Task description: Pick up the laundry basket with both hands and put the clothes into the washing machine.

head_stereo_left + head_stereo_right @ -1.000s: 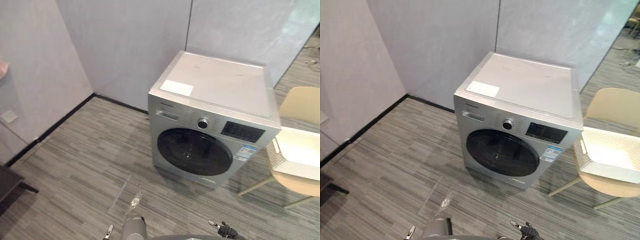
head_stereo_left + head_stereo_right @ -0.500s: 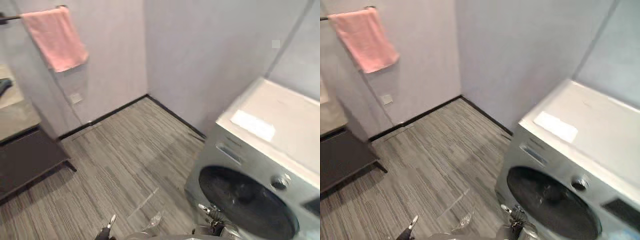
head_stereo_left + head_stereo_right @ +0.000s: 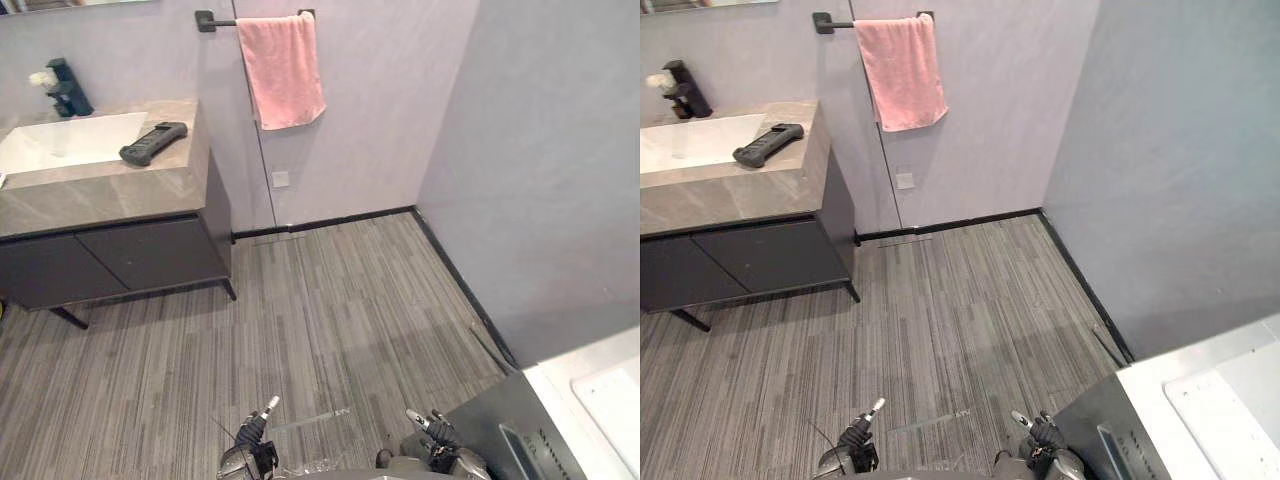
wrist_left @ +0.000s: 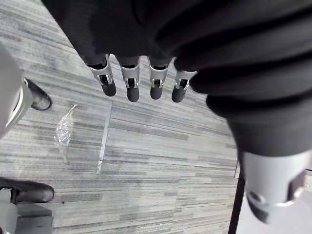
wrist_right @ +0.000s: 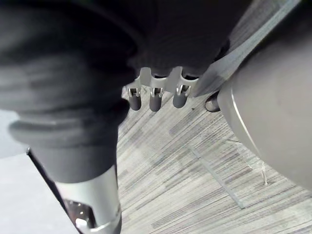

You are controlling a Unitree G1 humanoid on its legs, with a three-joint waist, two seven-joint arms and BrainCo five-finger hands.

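Washing machine [image 3: 1200, 400], seen as a corner with a white top and a grey front, sits at the lower right of the head views, close to a plain grey wall. A floor [image 3: 330, 320] of grey striped planks stretches ahead of it to the far wall. On that wall a pink towel [image 3: 282, 68] hangs from a black rail [image 3: 215, 20], with a small white wall socket [image 3: 281, 179] below it. To the robot's left stands a dark cabinet [image 3: 110, 255] with a grey stone top, a white sink [image 3: 60, 140] and a black tap [image 3: 68, 90]. A black handheld device [image 3: 153, 143] lies on the counter beside the sink. The left hand [image 4: 130, 80] hangs over the floor with its fingers loosely straight and nothing in them. A crumpled scrap of clear plastic [image 4: 63, 131] lies on the planks below it. The right hand [image 5: 156, 95] also hangs above the floor, fingers relaxed and empty.
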